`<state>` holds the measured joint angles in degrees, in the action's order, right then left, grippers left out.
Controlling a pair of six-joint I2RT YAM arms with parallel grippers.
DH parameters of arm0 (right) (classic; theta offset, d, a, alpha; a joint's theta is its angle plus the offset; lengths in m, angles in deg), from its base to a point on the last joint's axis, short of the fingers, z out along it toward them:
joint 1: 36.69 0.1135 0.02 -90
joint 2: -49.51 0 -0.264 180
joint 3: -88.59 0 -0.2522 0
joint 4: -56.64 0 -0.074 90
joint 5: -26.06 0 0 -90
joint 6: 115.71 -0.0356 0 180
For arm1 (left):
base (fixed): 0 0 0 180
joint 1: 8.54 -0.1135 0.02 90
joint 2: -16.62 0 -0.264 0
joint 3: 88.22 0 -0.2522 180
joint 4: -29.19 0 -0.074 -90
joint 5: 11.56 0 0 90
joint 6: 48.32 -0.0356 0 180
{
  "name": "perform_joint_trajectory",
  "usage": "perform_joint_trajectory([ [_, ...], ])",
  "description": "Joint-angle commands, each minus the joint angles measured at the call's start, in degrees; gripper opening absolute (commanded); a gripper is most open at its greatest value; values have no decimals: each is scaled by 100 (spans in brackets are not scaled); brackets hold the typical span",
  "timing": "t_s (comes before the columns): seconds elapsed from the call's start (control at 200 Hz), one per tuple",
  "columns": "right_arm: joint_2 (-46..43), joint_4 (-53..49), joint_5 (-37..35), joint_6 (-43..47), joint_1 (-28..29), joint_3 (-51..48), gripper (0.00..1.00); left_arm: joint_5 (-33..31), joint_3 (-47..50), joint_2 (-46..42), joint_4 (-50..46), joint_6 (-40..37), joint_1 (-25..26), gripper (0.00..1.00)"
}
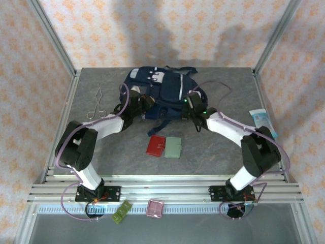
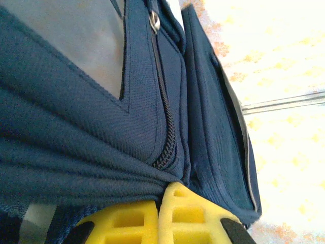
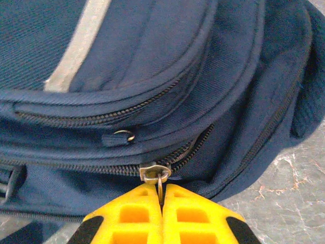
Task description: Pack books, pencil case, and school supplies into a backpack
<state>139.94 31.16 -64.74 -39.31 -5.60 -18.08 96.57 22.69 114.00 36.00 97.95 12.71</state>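
Backpack (image 1: 170, 96) fabric sits pinched in left pincer (image 2: 161, 195); right pincer (image 3: 162, 197) clamps its zipper pull (image 3: 157, 174).

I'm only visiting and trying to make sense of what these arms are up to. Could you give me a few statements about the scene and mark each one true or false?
1. The right gripper pinches a zipper pull on the backpack. True.
2. The red case is already inside the backpack. False: it lies on the table in front of the backpack, beside the pale green case.
3. The left gripper hangs open above the table. False: it is shut on a fold of the backpack's fabric.
4. A thin metal tool lies on the table to the left of the backpack. True.
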Motion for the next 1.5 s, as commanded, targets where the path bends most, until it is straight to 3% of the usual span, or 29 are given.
perform_joint_trajectory([
  [0.0,-234,-664,666,250,201,-32,0,-417,-633,335,-328,-636,-161,0],
  [0.125,22,-614,1135,293,692,271,0,-594,-1195,639,-663,-934,-217,1],
  [0.26,267,-60,1670,-100,811,424,0,-519,-1307,617,-705,-1004,-262,44],
  [0.315,357,58,1695,-215,811,528,0,-372,-1090,443,-547,-951,-254,52],
  [0.5,559,211,1709,-303,802,776,0,-318,142,-489,-326,-742,-189,59],
  [0.671,728,194,1809,-285,807,827,0,-389,1010,-1002,1,-404,183,62],
  [0.916,731,249,1916,-329,811,777,0,-335,1000,-406,897,-136,642,64],
  [1.011,717,306,1963,-366,811,718,0,-321,821,-134,1107,-100,692,62],
  [1.096,764,293,1989,-367,811,718,0,-461,661,82,1085,-171,704,51],
  [1.131,797,245,1962,-376,811,731,0,-468,629,154,1116,-156,690,42],
  [1.186,844,144,1891,-366,811,756,0,-435,597,242,1183,-145,670,19],
  [1.276,906,-161,1585,-353,811,814,0,-351,558,282,1190,-146,621,0],
  [1.496,786,-1024,838,-440,692,706,0,-336,673,77,1116,-217,407,0],
])
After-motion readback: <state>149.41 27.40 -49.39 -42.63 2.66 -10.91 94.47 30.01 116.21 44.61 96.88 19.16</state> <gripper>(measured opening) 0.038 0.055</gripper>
